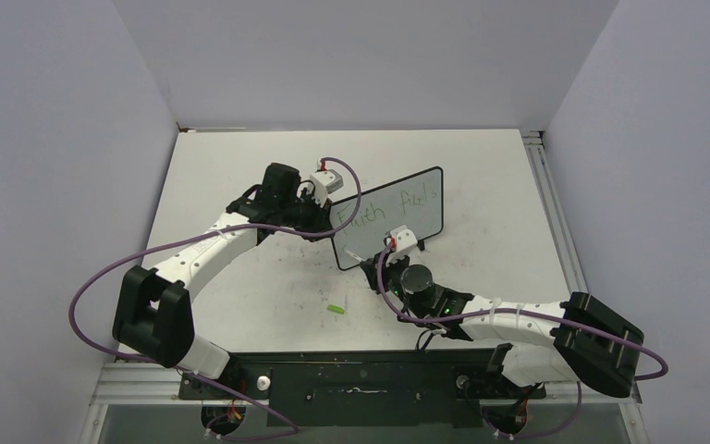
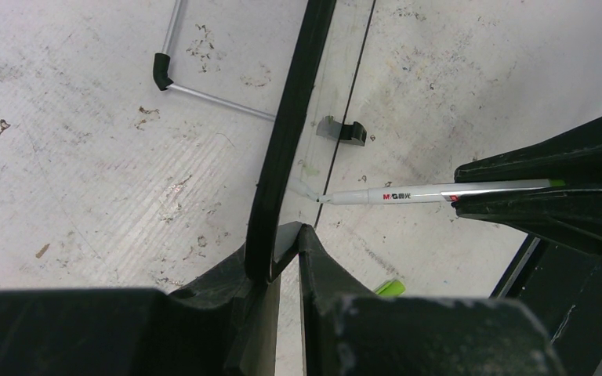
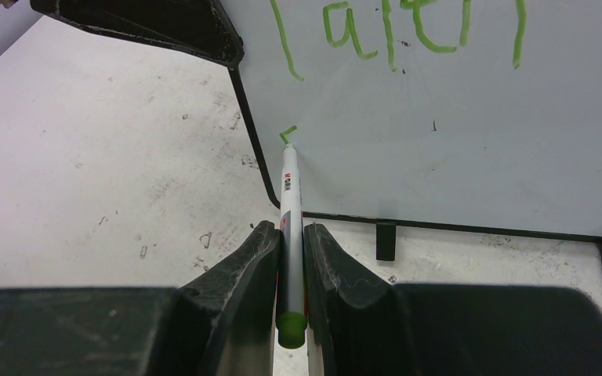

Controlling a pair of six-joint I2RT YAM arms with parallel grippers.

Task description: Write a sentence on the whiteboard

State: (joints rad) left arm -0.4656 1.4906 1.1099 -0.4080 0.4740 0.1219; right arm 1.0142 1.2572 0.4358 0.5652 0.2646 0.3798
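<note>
A green cap (image 1: 336, 307) lies on the counter (image 1: 240, 277), nearest the arms. Just beyond it the right hand (image 3: 290, 233) is clenched around a marker (image 3: 289, 184), its tip touching the board (image 3: 455, 157) at the lower left, by a short green stroke (image 3: 287, 133). The board stands upright mid-counter, the sentence (image 1: 397, 205) reading "Faith fuels" along its top. The left hand (image 2: 278, 247) pinches the board's left edge.

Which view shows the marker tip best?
Right wrist: the marker runs straight from the right tool to the whiteboard, tip at a short green stroke. Left wrist shows it side-on, tip against the board. Top external: too small to tell.
</note>
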